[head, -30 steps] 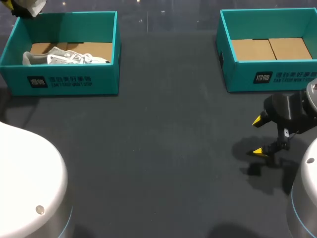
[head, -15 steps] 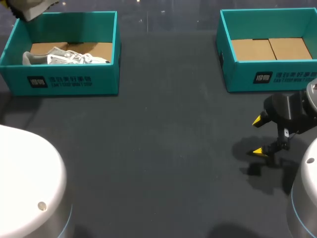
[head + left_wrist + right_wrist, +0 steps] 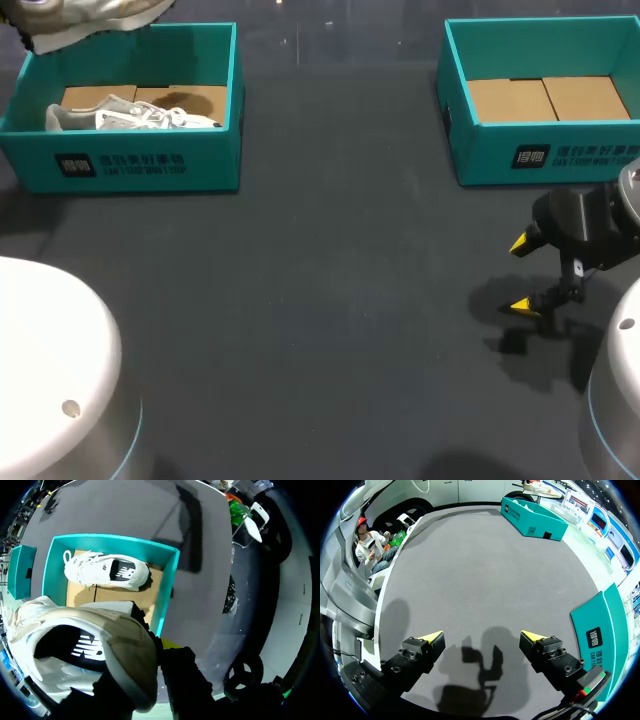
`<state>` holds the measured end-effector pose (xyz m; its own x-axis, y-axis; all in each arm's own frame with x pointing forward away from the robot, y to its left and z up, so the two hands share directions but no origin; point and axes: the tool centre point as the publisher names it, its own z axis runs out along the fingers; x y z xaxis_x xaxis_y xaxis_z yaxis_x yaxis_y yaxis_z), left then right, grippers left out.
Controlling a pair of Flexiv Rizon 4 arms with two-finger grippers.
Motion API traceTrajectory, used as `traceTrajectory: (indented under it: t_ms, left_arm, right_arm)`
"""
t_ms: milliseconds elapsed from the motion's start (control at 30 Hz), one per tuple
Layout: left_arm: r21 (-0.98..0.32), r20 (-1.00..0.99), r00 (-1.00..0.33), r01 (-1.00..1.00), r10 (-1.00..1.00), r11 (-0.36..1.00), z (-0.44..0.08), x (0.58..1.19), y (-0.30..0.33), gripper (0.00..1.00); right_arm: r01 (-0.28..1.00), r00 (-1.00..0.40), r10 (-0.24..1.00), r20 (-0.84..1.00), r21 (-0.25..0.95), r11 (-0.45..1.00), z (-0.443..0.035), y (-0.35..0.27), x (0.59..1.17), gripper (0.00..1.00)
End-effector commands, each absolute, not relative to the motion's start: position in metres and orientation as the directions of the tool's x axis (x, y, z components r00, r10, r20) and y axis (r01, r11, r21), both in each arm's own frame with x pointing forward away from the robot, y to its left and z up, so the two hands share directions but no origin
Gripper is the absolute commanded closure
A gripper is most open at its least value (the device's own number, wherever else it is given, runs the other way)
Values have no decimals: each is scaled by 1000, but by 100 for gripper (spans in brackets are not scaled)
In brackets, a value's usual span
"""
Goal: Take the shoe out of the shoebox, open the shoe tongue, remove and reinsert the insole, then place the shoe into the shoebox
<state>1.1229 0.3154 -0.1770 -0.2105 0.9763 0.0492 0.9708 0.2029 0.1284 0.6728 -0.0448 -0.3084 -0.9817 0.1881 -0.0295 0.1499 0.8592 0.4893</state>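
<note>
Hanging: shoe (image 3: 90, 15) in the air over the back left corner of the left box (image 3: 140, 165), clear of its rim.
Shoe make: pale fabric upper, tan suede-like heel, black insole with a white mark (image 3: 85, 650).
Left gripper (image 3: 159, 650): clamped on the shoe's heel end; one yellow tip shows beside the heel, the other is hidden behind the shoe.
Second shoe (image 3: 130, 115) (image 3: 107, 571): white, laced, standing upright on the left box's floor, under the gripper.
Left box: teal card, open-topped, rectangular, brown cardboard floor (image 3: 167, 595).
Right box (image 3: 550, 155) (image 3: 600, 625): same teal card with a bare brown floor, just beside the right gripper.
Right gripper (image 3: 525, 275): fingers spread wide, nothing between them, above the table (image 3: 320, 300), its shadow beneath (image 3: 482, 637).
Table: dark grey, matte, flat.
</note>
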Motion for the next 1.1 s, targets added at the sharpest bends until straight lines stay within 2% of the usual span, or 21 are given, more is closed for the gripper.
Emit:
traceTrajectory:
  t_ms: [33,233,433,833,1100]
  left_arm:
    - [134,32,-185,975,982,180,-177,1120,321,100]
    - [177,93,-148,976,985,130,-184,1132,315,100]
    - [237,104,13,971,995,-37,-195,1142,316,100]
    - [237,104,13,971,995,-37,-195,1142,316,100]
    - [189,152,43,979,988,-72,-229,1162,307,100]
  right_arm:
    - [150,-982,189,-32,488,860,-309,-45,671,0]
    - [150,-982,189,-32,488,860,-309,-45,671,0]
    - [150,-982,189,-32,488,860,-309,-45,671,0]
    - [150,-982,189,-32,488,860,-309,-45,671,0]
    - [150,-982,189,-32,488,860,-309,-45,671,0]
